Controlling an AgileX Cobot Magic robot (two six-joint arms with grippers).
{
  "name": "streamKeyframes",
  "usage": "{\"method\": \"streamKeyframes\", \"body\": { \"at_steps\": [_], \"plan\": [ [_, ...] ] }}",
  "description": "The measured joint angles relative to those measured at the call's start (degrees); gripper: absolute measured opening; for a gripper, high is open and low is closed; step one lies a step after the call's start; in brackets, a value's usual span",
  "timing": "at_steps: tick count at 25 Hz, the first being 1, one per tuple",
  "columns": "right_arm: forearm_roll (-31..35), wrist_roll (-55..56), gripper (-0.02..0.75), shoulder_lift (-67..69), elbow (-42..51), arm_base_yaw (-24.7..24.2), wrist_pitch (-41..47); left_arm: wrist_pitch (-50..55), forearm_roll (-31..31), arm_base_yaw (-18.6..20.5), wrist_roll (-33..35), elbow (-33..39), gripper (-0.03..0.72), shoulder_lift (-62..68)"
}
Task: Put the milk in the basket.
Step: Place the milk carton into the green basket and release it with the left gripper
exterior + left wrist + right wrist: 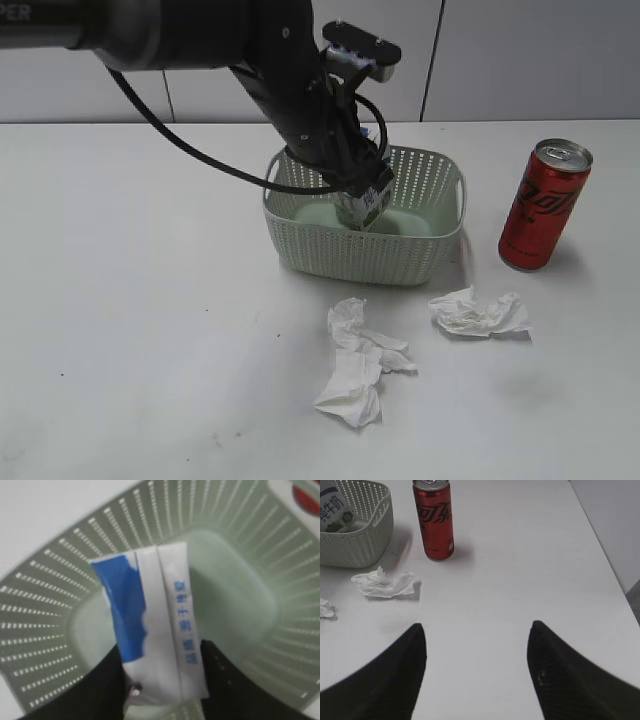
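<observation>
Left gripper (365, 190) reaching down into the basket (420, 250), jaws closed on the milk (368, 207); the carton hangs tilted inside the basket, its lower end near the floor, contact unclear. Left wrist view: milk (150, 640) pinched between the dark fingers (107, 685) over the basket's floor (235, 595). Right gripper (477, 670) hovers over bare table (520, 570) well right of the basket, jaws spread apart and empty. Can (545, 205) stands upright right of the basket; two crumpled tissues (360, 365) (480, 313) lie in front of it.
</observation>
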Motion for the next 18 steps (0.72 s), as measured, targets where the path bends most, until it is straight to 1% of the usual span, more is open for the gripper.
{"method": "streamKeyframes", "body": {
  "at_steps": [3,4,6,7,8,9,11,14,17,18],
  "plan": [
    [0.0,0.0,0.497,0.0,0.0,0.0,0.0,1.7,0.6,0.0,0.0,0.0,0.308,1.1],
    [0.0,0.0,0.497,0.0,0.0,0.0,0.0,2.0,0.6,0.0,0.0,0.0,0.336,1.1],
    [0.0,0.0,0.497,0.0,0.0,0.0,0.0,1.7,0.7,0.0,0.0,-0.1,0.468,0.8],
    [0.0,0.0,0.497,0.0,0.0,0.0,0.0,1.7,0.7,0.0,0.0,-0.1,0.554,0.4],
    [0.0,0.0,0.496,0.0,0.0,0.0,0.0,1.9,0.7,0.0,0.0,-0.1,0.61,-0.2],
    [0.0,0.0,0.496,0.0,0.0,0.0,0.0,2.1,0.7,0.0,0.0,-0.1,0.639,-1.0],
    [0.0,0.0,0.496,0.0,0.0,0.0,0.0,2.3,1.0,0.1,0.0,-0.1,0.659,-3.9],
    [0.0,0.0,0.496,0.0,0.0,0.0,0.0,2.4,2.8,1.3,0.0,-0.2,0.652,-9.6],
    [0.0,0.0,0.496,0.0,0.0,0.0,0.0,4.5,4.6,5.2,0.0,-0.6,0.635,-14.9],
    [0.0,0.0,0.496,0.0,0.0,0.0,0.0,6.3,5.0,7.2,0.0,-0.6,0.628,-16.2]
  ]
}}
